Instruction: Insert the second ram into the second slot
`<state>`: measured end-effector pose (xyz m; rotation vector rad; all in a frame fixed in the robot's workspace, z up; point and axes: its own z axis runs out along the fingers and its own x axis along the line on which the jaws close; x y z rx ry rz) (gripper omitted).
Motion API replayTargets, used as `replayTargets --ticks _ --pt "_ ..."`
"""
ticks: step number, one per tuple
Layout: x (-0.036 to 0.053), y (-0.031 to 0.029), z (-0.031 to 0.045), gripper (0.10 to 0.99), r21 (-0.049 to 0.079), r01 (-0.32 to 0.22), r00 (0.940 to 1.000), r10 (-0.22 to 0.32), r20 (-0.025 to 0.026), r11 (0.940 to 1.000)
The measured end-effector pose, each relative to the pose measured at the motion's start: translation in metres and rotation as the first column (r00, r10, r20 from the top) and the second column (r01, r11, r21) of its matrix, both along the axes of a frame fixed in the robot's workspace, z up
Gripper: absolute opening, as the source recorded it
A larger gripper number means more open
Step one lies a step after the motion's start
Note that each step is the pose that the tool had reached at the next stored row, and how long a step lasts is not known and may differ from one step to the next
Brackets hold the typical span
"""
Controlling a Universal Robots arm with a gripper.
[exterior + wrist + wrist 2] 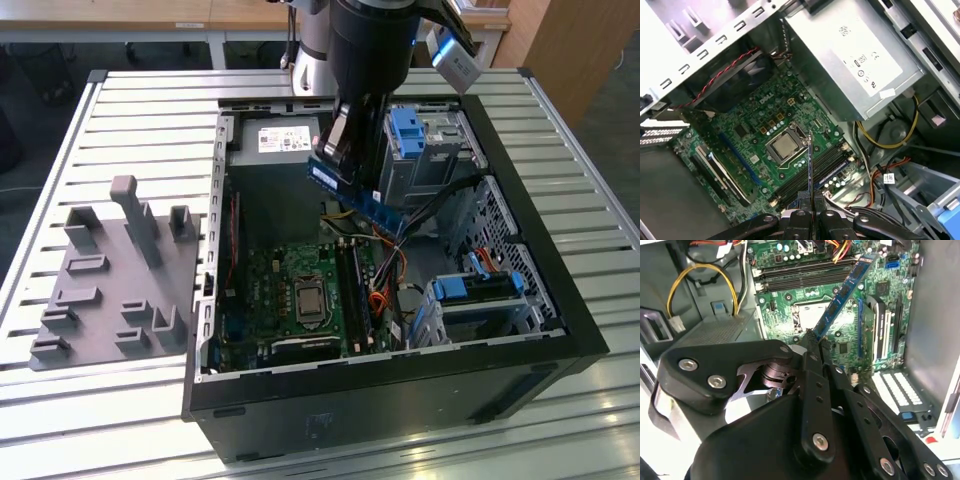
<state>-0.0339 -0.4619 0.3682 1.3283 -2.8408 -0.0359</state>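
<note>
One long, thin blue stick, the second ram (362, 200), hangs tilted above the green motherboard (262, 292) inside the open computer case (400, 405). The gripper (343, 162) pinches it near one end, and the arm reaches down from above.

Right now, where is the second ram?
In the exterior view the second ram is clamped in the gripper above the open computer case, over the motherboard, not yet in a slot.

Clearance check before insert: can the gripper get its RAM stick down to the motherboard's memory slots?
Probably yes. The gripper holds the second ram over the memory slots, which lie uncovered; cables sit close beside them.
</note>
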Motion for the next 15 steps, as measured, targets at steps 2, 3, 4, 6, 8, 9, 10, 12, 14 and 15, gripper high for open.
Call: replayTargets --ticks 2,3,4,6,8,9,10,12,14,15 --pt "0.0 0.0 -0.0001 0.137 0.0 0.027 0.9996 -0.027 0.0 0.9996" --pt "0.0 0.0 -0.0002 0.137 0.0 0.04 0.9992 -0.04 0.0 0.9992" --pt "0.0 0.0 -0.0003 0.137 0.0 0.054 0.9986 -0.054 0.0 0.9986" --pt "0.0 0.0 -0.0004 0.137 0.0 0.08 0.9968 -0.08 0.0 0.9968" --pt "0.0 0.0 -0.0005 0.137 0.0 0.106 0.9944 -0.106 0.0 0.9944" --pt "0.0 0.0 -0.0006 0.137 0.0 0.119 0.9929 -0.119 0.0 0.9929" --pt "0.0 0.0 -0.0006 0.137 0.0 0.134 0.991 -0.134 0.0 0.991" --pt "0.0 0.0 -0.0007 0.137 0.0 0.16 0.9871 -0.16 0.0 0.9871" --pt "0.0 0.0 -0.0008 0.137 0.0 0.185 0.9827 -0.185 0.0 0.9827" --pt "0.0 0.0 -0.0008 0.137 0.0 0.198 0.9802 -0.198 0.0 0.9802"
